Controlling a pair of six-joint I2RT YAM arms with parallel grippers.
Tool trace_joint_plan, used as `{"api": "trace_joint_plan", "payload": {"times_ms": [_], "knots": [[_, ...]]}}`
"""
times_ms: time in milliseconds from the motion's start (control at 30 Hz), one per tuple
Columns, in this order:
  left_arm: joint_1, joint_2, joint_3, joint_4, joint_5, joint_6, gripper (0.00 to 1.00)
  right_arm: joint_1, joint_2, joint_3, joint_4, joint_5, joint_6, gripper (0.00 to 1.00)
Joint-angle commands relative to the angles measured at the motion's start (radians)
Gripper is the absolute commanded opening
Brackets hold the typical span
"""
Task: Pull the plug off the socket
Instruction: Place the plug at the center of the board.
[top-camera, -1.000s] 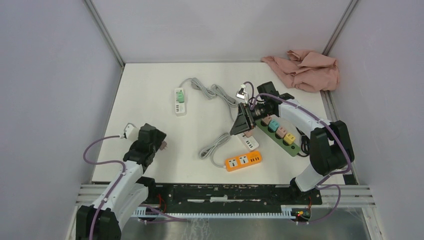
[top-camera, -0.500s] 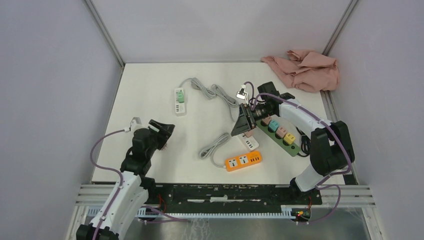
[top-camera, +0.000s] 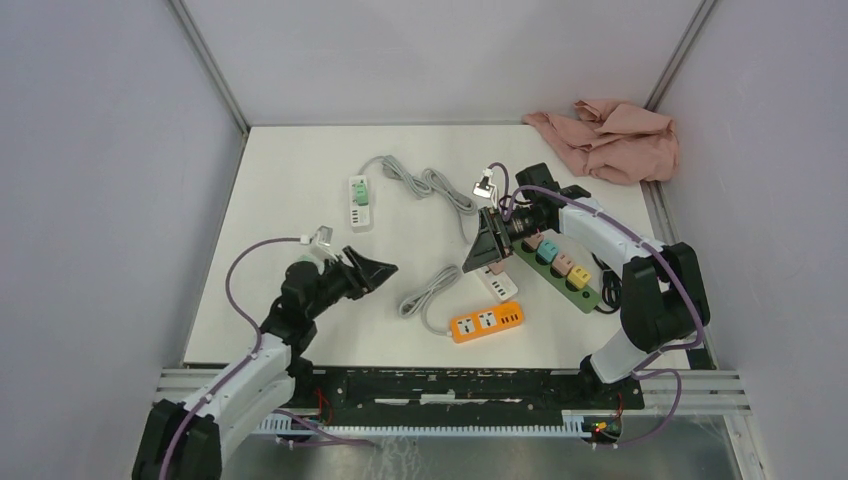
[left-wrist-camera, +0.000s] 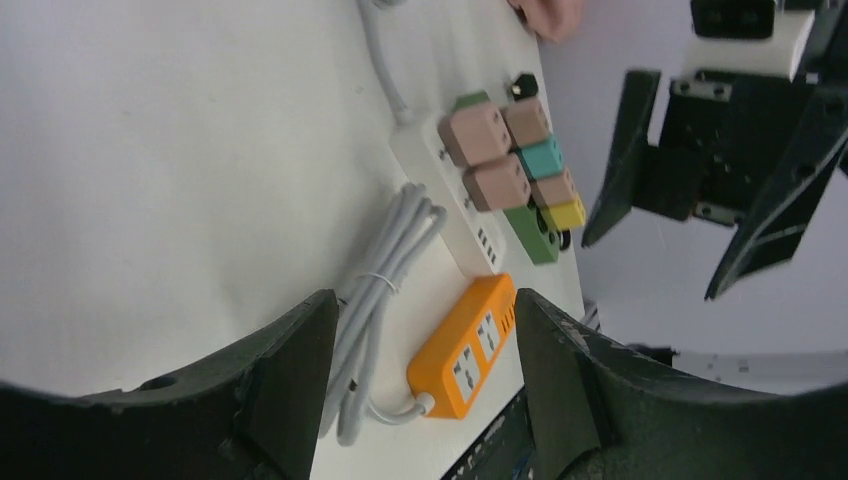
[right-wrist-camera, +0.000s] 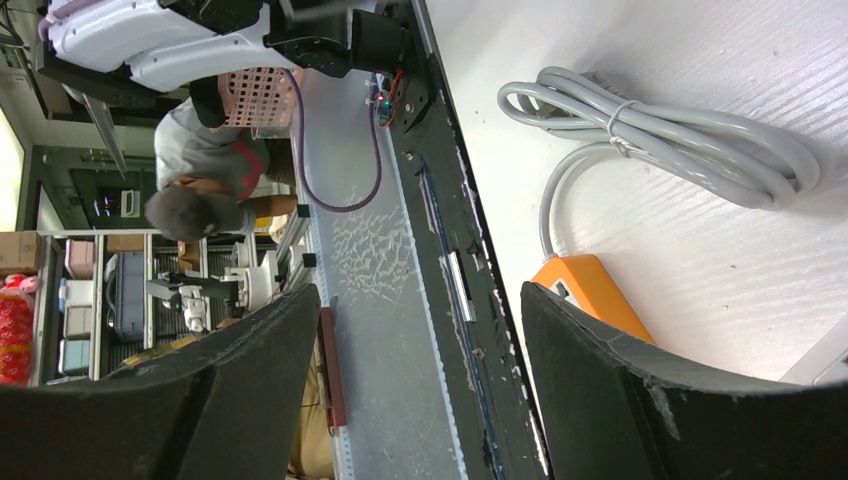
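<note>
One table (top-camera: 300, 180) bears one pink cloth (top-camera: 610, 140) and four power strips: green strip (top-camera: 588, 298), orange strip (top-camera: 486, 322), far white strip (top-camera: 360, 203), near white strip (top-camera: 500, 285). The left gripper (top-camera: 385, 268) and right gripper (top-camera: 480, 262) stand apart, empty. Two pink plugs (left-wrist-camera: 475, 135) sit in the near white strip, under the right gripper.

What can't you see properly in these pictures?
- Top view: the right end effector covers part of the white power strip, partly hiding its pink plugs.
- Right wrist view: the orange power strip is cut off behind a dark finger; one end shows.
- Left wrist view: the pink cloth is cut by the top edge.
- Top view: sockets on the green-and-white strip are too small to read.
</note>
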Motion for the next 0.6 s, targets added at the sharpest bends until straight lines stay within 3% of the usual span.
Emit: {"api": "trace_joint_plan", "payload": {"times_ms": [0,167,567], "knots": [[-0.178,0.061,0.037,0.157,-0.019,0.149,0.72,-0.006,-0.038,0.048,-0.007,-0.048,-0.027,0.80],[-0.332,0.148,0.060,0.239,-0.086,0.240,0.72,-0.009,-0.036,0.051,-0.013,-0.050,-0.031,0.79],[-0.535,0.219,0.093,0.303,-0.175,0.444,0.72,-0.012,-0.035,0.052,-0.016,-0.055,-0.032,0.79]]}}
